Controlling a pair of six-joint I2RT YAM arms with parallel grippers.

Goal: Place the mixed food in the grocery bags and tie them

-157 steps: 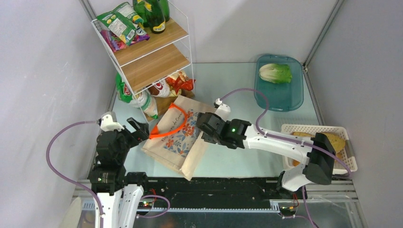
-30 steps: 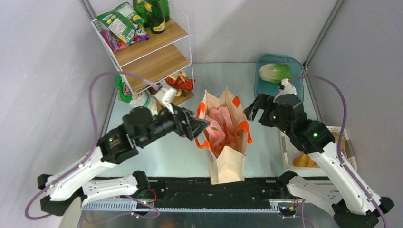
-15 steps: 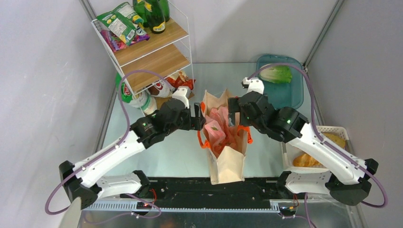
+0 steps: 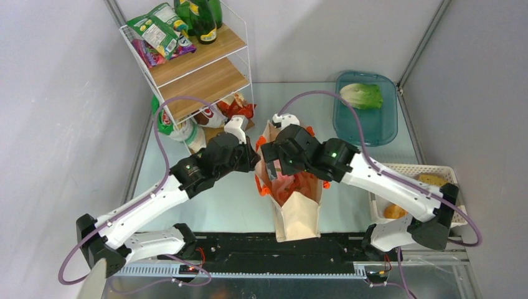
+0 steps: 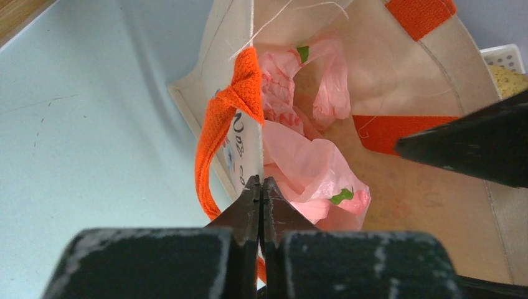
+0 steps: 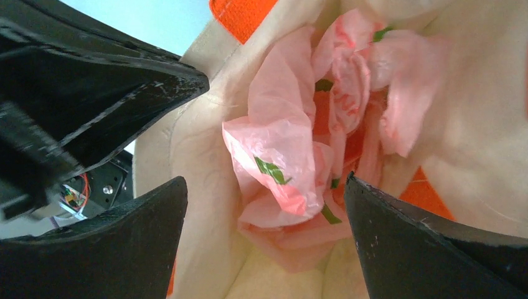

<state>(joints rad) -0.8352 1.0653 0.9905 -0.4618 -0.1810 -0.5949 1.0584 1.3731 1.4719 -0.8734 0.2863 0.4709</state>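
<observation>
The beige tote (image 4: 299, 215) stands open mid-table, with the pink plastic bag (image 4: 292, 184) crumpled inside it. My left gripper (image 5: 261, 182) is shut on the tote's left rim (image 5: 249, 143), beside its orange handle (image 5: 208, 156). Over the tote's mouth hangs my right gripper (image 6: 266, 179), open, one finger on each side of the pink bag (image 6: 280, 143) without touching it. The lettuce (image 4: 361, 95) lies on the teal tray (image 4: 373, 131). Bread rolls (image 4: 436, 182) sit in the white basket (image 4: 408, 167) at the right.
A wire shelf (image 4: 199, 68) with green bottles and snack packs stands at the back left, and more snack bags (image 4: 218, 112) lie under it, close to my left arm. Grey walls close in both sides.
My left gripper has shut on the tote's left rim. My right arm has swung left and now hangs over the tote's mouth. The tote leans slightly more to the left.
</observation>
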